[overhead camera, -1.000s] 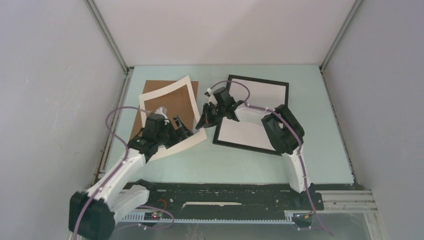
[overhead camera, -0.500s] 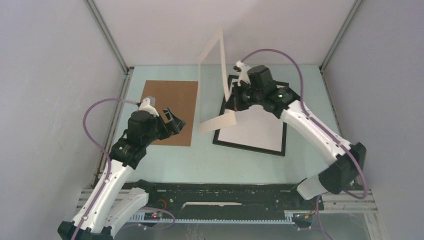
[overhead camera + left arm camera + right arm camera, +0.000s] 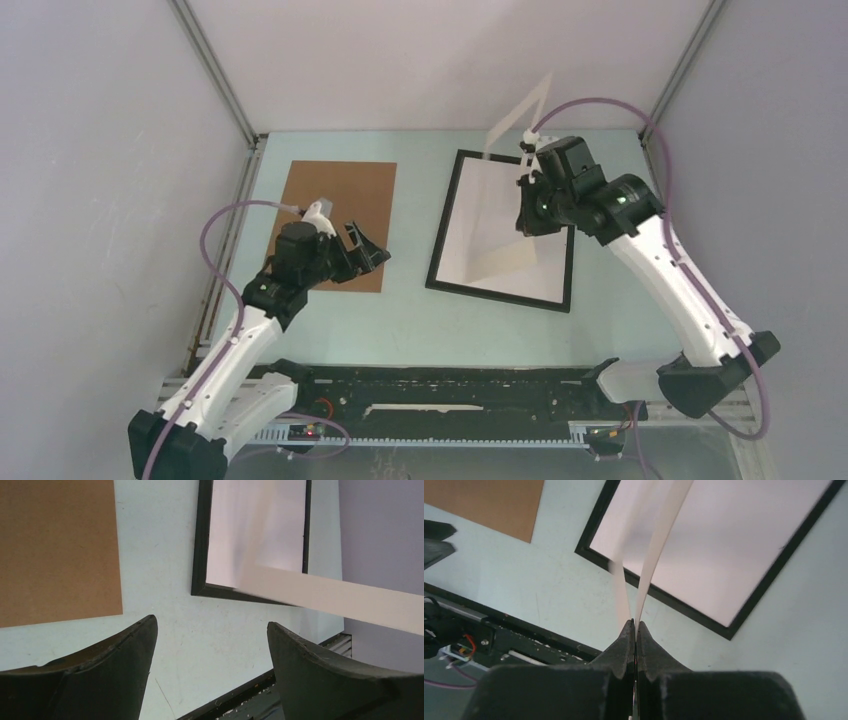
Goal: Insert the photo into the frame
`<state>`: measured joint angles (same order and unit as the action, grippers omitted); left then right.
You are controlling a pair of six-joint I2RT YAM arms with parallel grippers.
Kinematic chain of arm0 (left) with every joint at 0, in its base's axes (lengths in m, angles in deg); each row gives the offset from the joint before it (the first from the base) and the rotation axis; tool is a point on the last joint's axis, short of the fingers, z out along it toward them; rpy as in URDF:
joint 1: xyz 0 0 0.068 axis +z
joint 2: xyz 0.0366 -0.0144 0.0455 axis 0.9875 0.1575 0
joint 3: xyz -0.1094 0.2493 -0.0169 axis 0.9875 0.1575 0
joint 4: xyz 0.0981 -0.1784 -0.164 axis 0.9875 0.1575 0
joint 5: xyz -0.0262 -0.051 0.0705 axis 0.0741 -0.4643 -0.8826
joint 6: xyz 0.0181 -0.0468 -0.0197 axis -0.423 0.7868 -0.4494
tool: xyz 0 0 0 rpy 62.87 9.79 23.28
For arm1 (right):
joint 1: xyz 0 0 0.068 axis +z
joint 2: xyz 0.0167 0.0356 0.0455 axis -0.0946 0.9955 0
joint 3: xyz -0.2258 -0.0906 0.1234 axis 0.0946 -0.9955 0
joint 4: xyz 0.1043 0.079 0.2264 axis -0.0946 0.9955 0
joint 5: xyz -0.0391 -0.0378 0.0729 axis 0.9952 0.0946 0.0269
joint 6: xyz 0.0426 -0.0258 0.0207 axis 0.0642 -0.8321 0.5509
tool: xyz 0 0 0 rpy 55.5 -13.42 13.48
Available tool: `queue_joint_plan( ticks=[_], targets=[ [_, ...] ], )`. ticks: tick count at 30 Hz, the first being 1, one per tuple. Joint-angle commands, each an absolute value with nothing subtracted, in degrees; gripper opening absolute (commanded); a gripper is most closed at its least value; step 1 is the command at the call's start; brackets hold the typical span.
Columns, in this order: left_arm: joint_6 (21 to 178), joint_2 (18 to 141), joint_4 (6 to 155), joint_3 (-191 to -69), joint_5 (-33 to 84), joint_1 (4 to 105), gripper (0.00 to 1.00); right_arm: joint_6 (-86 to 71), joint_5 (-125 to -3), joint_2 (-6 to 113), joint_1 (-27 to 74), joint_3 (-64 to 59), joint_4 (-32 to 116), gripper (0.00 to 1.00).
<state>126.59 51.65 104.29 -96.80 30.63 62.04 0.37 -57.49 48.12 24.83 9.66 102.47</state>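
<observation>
The black frame (image 3: 440, 225) lies flat on the table's right half, and its inside shows plain white. No photo print is in view. My right gripper (image 3: 524, 218) hangs above the frame's right side, shut on the edge of a white window mat (image 3: 510, 262). The mat stands on edge in the air over the frame. In the right wrist view the pads (image 3: 634, 625) pinch the mat (image 3: 659, 540) above the frame (image 3: 684, 607). My left gripper (image 3: 372, 250) is open and holds nothing, above the right part of the brown board.
A brown cardboard board (image 3: 340, 220) lies flat on the left half, under my left wrist. The black base rail (image 3: 450, 390) runs along the near edge. Metal posts and grey walls close in the table on three sides.
My right arm has lifted the white mat off the cardboard board and swung it right, over the frame. My left gripper let the mat go and stays open over the board.
</observation>
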Motion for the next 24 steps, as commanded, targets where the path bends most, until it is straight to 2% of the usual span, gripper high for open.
queue_joint_plan(
  ticks=[1, 7, 14, 20, 22, 24],
  targets=[
    [128.33, 52.65, 97.28, -94.34, 33.37, 61.89, 0.88, 0.10, -40.25, 46.29, 31.79, 23.57, 118.42, 0.00],
    [127.99, 54.45, 98.38, -94.31, 32.15, 62.60, 0.87, 7.58, -21.34, 58.39, 47.99, 35.99, 133.55, 0.00],
    [129.73, 50.74, 102.98, -90.56, 30.37, 72.22, 0.87, 12.26, -16.55, 78.89, 55.89, 39.88, 133.45, 0.00],
    [129.53, 46.39, 105.96, -86.58, 32.04, 80.62, 0.87, 12.08, -16.38, 98.35, 62.50, 54.58, 133.44, 0.00],
    [129.13, 44.88, 108.41, -86.34, 31.07, 84.33, 0.87, 12.79, -15.76, 102.20, 65.09, 57.89, 133.18, 0.00],
    [128.72, 43.34, 109.38, -86.28, 30.32, 86.41, 0.87, 12.86, -15.62, 103.11, 66.71, 56.01, 131.00, 0.00]
  ],
)
